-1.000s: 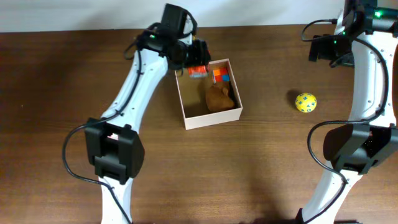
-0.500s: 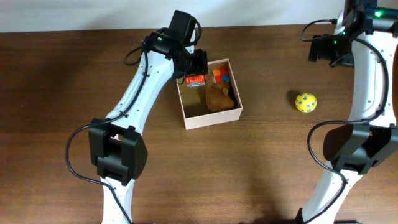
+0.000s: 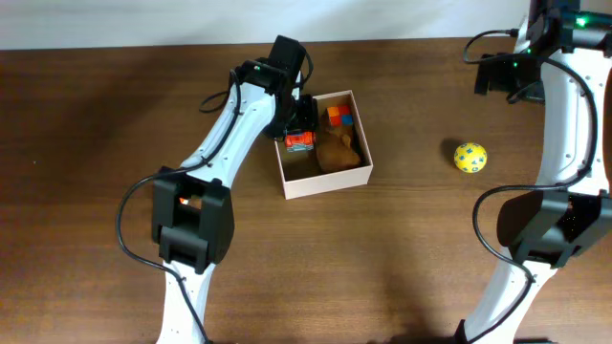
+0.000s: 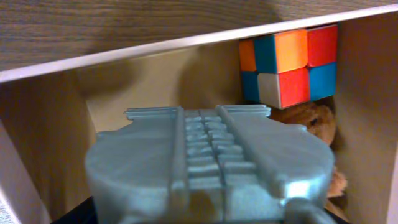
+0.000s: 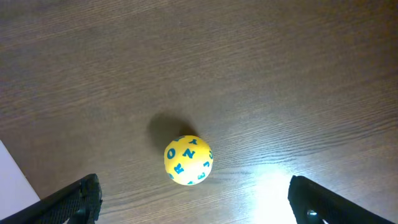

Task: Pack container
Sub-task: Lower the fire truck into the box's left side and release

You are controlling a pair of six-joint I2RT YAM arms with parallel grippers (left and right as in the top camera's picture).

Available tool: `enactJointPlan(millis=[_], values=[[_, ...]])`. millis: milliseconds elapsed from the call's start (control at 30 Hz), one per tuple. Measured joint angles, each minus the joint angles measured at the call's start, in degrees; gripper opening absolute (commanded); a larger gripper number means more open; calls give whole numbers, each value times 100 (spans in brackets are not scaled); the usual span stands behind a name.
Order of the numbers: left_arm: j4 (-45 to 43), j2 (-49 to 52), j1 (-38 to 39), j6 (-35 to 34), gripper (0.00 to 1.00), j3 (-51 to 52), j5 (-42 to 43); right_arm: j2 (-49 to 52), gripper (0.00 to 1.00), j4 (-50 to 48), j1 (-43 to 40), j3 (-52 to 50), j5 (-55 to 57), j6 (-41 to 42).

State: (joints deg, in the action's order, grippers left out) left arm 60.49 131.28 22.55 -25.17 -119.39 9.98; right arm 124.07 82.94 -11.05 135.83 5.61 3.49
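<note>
Your left fingers [image 3: 306,119] are clamped on a small red toy with a grey ridged plastic underside [image 3: 300,141]. They hold it inside the square shallow container with white outer walls and tan cardboard inside [image 3: 325,180], close to its left wall. The container sits on the dark brown wooden counter [image 3: 96,124], near the far edge and a little left of the middle.

In the left wrist view you see no writing on the grey underside of the toy [image 4: 208,168]. It fills most of the view, and the white rim of the container [image 4: 155,48] runs above it.

A small cube puzzle with orange, red, blue and white squares [image 3: 338,117] rests in the far right corner, and a brown plush toy [image 3: 337,151] lies just beside it on the near side. Bare cardboard floor shows near the front left corner.

Your right fingers [image 5: 81,199] stand wide apart and hold nothing. A yellow ball with blue printed letters [image 5: 188,160] lies between them and a little ahead; you can read a Z and an O. The ball is well apart from the container, with bare wood between.
</note>
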Motion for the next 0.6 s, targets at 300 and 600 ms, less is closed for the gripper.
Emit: enactJointPlan(millis=[300, 600], values=[[-11, 9, 0, -9, 43, 0, -341, 0, 99, 0, 0, 0, 0, 0], [-275, 11, 0, -22, 43, 2, -699, 0, 99, 0, 0, 0, 0, 2]])
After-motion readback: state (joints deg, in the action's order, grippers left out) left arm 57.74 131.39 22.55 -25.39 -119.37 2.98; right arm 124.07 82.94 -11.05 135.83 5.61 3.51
